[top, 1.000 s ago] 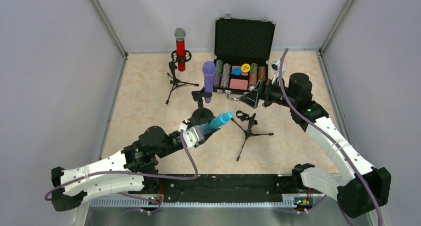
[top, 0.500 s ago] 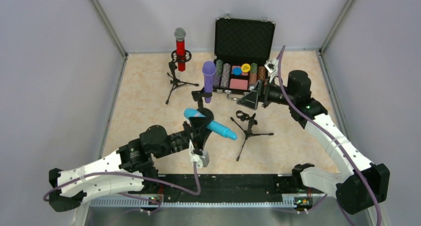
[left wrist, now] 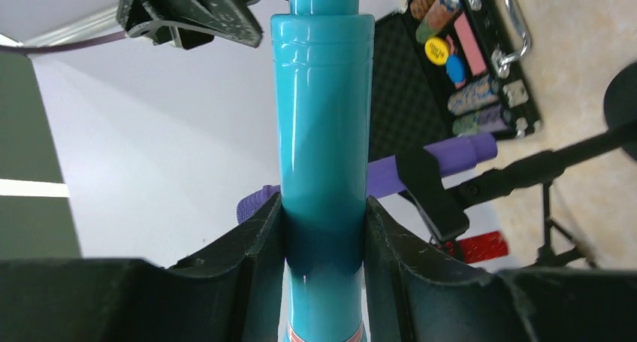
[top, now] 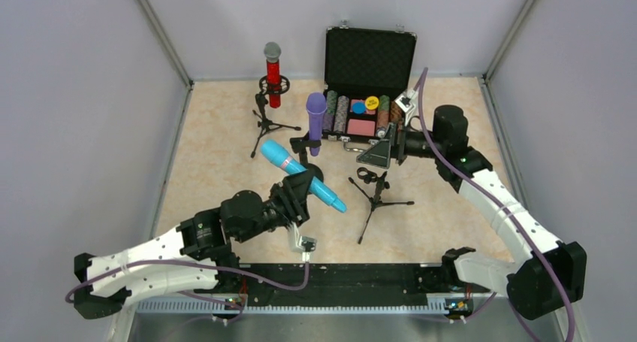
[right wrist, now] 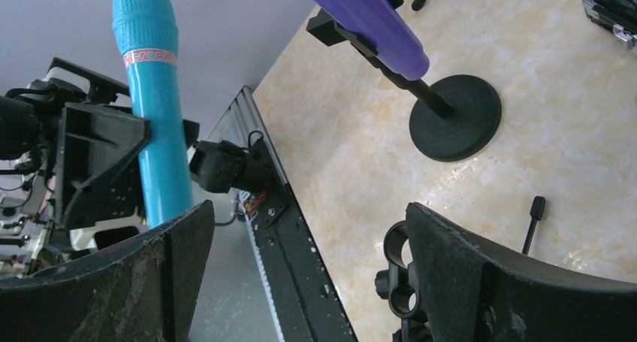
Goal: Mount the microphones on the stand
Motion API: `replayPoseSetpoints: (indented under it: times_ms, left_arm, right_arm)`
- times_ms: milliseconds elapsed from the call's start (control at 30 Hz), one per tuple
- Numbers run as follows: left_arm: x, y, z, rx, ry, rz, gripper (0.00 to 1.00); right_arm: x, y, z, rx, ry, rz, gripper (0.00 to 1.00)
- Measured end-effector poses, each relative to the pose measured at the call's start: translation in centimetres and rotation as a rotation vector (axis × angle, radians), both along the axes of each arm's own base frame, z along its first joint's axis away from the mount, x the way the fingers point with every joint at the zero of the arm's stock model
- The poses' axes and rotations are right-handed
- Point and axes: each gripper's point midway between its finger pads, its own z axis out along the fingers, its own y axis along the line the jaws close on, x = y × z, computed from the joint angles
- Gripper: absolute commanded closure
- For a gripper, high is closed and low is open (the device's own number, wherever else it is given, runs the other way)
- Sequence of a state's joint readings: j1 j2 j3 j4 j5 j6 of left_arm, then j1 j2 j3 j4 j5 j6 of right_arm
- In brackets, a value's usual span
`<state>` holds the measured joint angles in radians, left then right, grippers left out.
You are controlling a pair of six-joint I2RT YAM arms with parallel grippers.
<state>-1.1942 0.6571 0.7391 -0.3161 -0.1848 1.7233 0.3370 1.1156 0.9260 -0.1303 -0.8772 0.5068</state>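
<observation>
Three microphones in sight, two of them on stands already. Turquoise microphone [top: 321,195] with a pink band: up in the air over the bench [top: 218,154], not on any stand. Tilted, with the fat head up toward the far left and the thin end down toward the right. Pinched round the middle by the left jaws, closed snug on both sides of it, plain to see in the left wrist view.

Right jaws: spread wide, with nothing between them. Hanging in the air near the front of the open black case [top: 369,60], well apart from the turquoise microphone.

Purple microphone [top: 315,120]: upright in a clip on a stand with a round foot [right wrist: 454,116], just behind the left jaws. Glittery red microphone [top: 272,75] with a silver head: upright in a ring holder on a tripod stand [top: 264,124] at the far left. One more tripod stand [top: 374,195] between the two arms, holding no microphone. Rows of poker chips [top: 342,113] inside the case.
</observation>
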Motion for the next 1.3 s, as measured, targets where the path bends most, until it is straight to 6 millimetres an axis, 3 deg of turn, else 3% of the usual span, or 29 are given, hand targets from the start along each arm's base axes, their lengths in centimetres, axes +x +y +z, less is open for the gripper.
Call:
replayPoseSetpoints:
  times_ms: [267, 500, 667, 933, 1300]
  left_arm:
    - [1.1, 0.9, -0.8, 0.188, -0.207, 0.050, 1.00]
    - [1.5, 1.3, -0.5, 0.264, -0.276, 0.068, 1.00]
    - [1.4, 0.5, -0.4, 0.301, -0.282, 0.046, 1.00]
    - [0.7, -1.6, 0.4, 0.311, -0.285, -0.005, 1.00]
    - [0.2, -3.4, 1.4, 0.307, -0.293, -0.036, 1.00]
  right_arm:
    - [-0.5, 1.1, 0.5, 0.029, -0.008, 0.062, 0.06]
    - [-2.2, 3.7, 0.0, 0.034, 0.015, 0.165, 0.08]
    - [-3.6, 5.6, 0.2, 0.048, 0.013, 0.242, 0.09]
    - [-5.7, 7.1, 1.8, 0.104, -0.031, 0.345, 0.11]
    - [-7.8, 8.0, 3.2, 0.157, -0.088, 0.445, 0.24]
